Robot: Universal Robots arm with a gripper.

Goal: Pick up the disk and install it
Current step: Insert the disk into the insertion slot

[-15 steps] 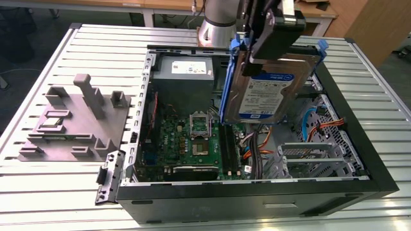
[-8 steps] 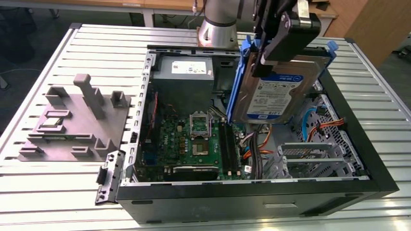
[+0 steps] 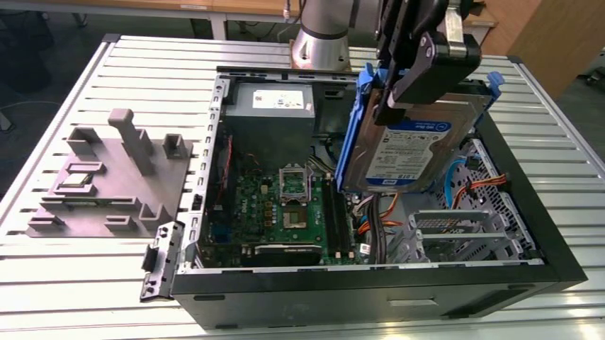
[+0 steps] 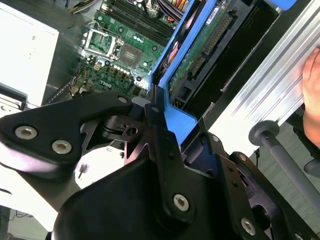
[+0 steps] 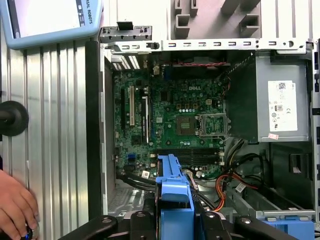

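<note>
While the disk [image 3: 409, 152] hangs upright over the case [image 3: 378, 287] in the exterior view, the gripper [image 3: 416, 88] is clamped on its top edge, label facing the camera. Pick-up looks done; install is left, judging by the disk sitting clear above the case and not in the metal bay [image 3: 458, 230] in the case's corner. Count here: one disk, one gripper, one case, one board [image 3: 283, 205] on the case floor, one grey PSU box [image 3: 269, 106] inside the case, one grey fixture [image 3: 109, 177] outside the case (nothing on it matters for this task).

In the second wrist view, the black fingers [image 4: 100, 107] pinch the disk's blue rail; the disk [image 4: 200, 55] is seen edge-on, hanging over the case interior with the board [image 4: 120, 50] below. One hand [image 4: 312, 80] rests outside the case.

In the first wrist view, the gripper [image 5: 173, 222] grips the disk [image 5: 173, 182] edge-on, above the case [image 5: 92, 125] opening, board [image 5: 175, 115] underneath, PSU box [image 5: 280, 100] at one end. One hand [image 5: 15, 207] and one pendant [image 5: 50, 20] lie outside the case.
</note>
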